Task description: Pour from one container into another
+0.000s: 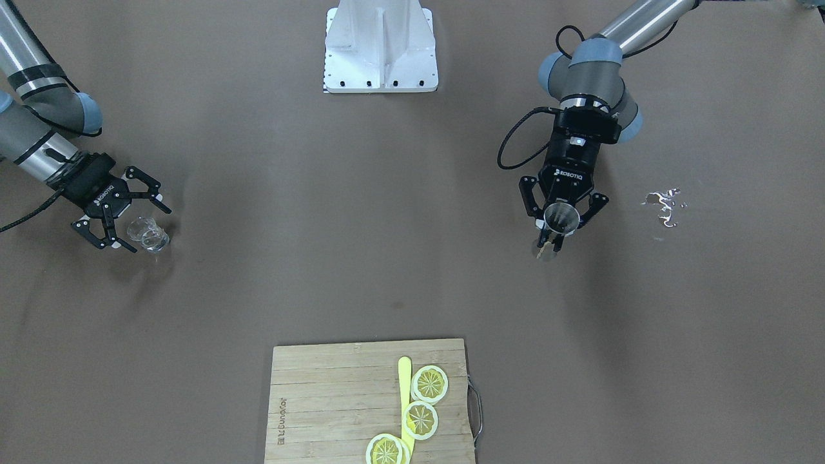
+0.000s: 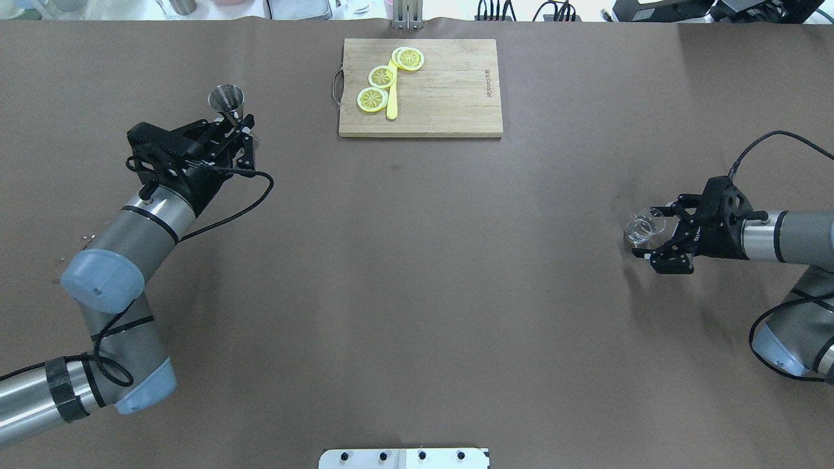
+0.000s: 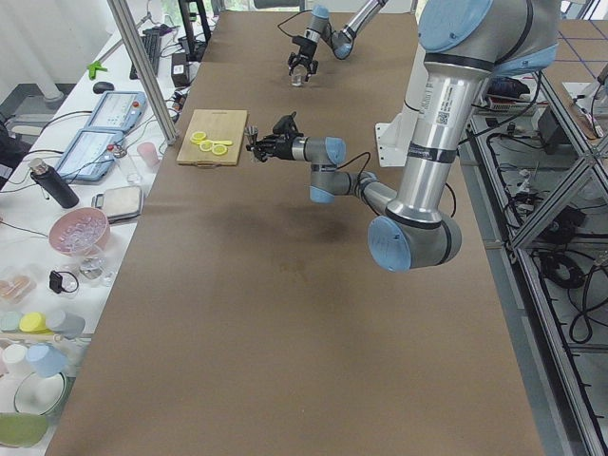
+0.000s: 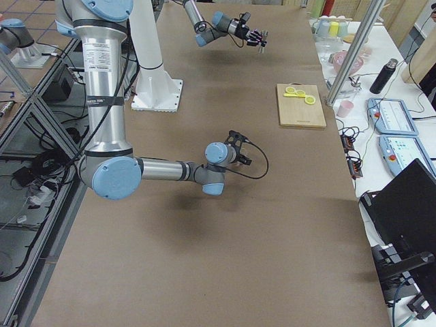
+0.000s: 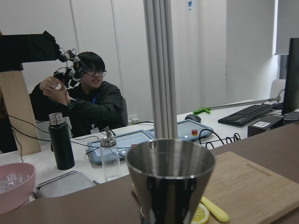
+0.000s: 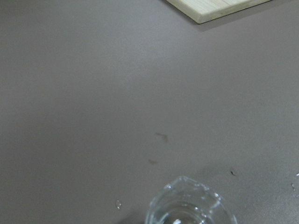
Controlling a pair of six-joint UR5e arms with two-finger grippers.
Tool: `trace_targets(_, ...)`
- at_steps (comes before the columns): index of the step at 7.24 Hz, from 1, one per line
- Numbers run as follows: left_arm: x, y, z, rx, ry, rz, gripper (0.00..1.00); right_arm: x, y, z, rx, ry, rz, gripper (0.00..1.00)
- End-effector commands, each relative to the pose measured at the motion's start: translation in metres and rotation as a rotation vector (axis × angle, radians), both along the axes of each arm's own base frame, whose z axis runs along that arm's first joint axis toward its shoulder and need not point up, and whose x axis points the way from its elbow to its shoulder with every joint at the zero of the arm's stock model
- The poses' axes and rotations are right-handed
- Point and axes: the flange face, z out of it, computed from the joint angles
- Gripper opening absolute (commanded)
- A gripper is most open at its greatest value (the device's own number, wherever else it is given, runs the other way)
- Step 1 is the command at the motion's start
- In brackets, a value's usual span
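A steel jigger [image 2: 226, 101] stands upright off the table, held at its waist in my left gripper [image 2: 240, 125], which is shut on it. From across the table the jigger [image 1: 559, 218] shows its open cone mouth between the fingers of the left gripper [image 1: 555, 235]. It fills the foreground of the left wrist view [image 5: 170, 179]. A small clear glass [image 2: 645, 228] stands on the table at the far right. My right gripper [image 2: 651, 233] is open with the glass [image 1: 148, 235] at its fingertips, untouched. The right wrist view shows the glass [image 6: 189, 207].
A wooden cutting board [image 2: 449, 98] with lemon slices [image 2: 381, 77] and a yellow knife lies at the table's far edge. Spilled drops [image 1: 664, 206] glint on the brown table beside my left arm. The robot base [image 1: 380, 48] sits mid-table. An operator [image 5: 88, 100] sits beyond the table.
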Motion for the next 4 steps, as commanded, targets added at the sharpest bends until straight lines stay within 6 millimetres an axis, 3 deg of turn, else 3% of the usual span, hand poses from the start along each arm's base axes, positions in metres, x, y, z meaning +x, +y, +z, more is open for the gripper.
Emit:
trace_targets(1, -0.003, -0.004, 0.018, -0.096, 0.045, -0.067, 0.0, 0.006, 0.003, 0.004, -0.005, 0.004, 0.002, 1.0)
trace_targets(2, -0.009, -0.003, 0.029, -0.108, 0.031, -0.117, 0.0, 0.017, 0.005, 0.009, -0.013, 0.011, 0.005, 1.0)
trace_targets(4, -0.018, -0.002, 0.052, -0.16, 0.032, -0.213, 0.0, 0.066, 0.009, 0.036, -0.076, 0.04, 0.017, 1.0)
